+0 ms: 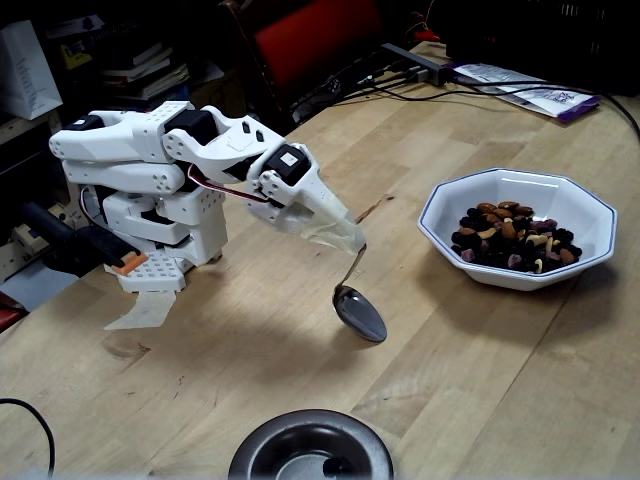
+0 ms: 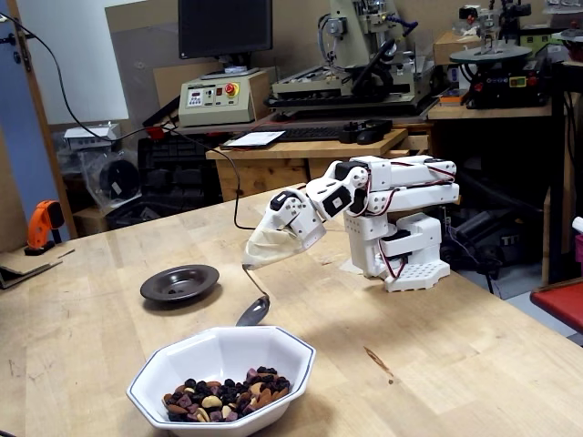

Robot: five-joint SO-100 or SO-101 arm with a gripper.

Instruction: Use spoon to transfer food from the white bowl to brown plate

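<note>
Spoon held by its handle, empty, over mid-table.

White octagonal ceramic bowl (image 1: 517, 226) near my table's right edge is heavy and breakable; dark glossy round plate (image 1: 311, 455) sits at the near edge; white gripper (image 1: 350, 243) pinches the thin, stiff, slippery silver metal spoon (image 1: 357, 309); nut-and-fruit food (image 1: 514, 238) is loose and light.

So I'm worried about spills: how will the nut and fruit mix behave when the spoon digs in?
The food is loose small pieces, so probably scatters and rolls. The spoon is shallow and glossy; pieces may slide off. The white bowl looks heavy, likely stays put.
</note>
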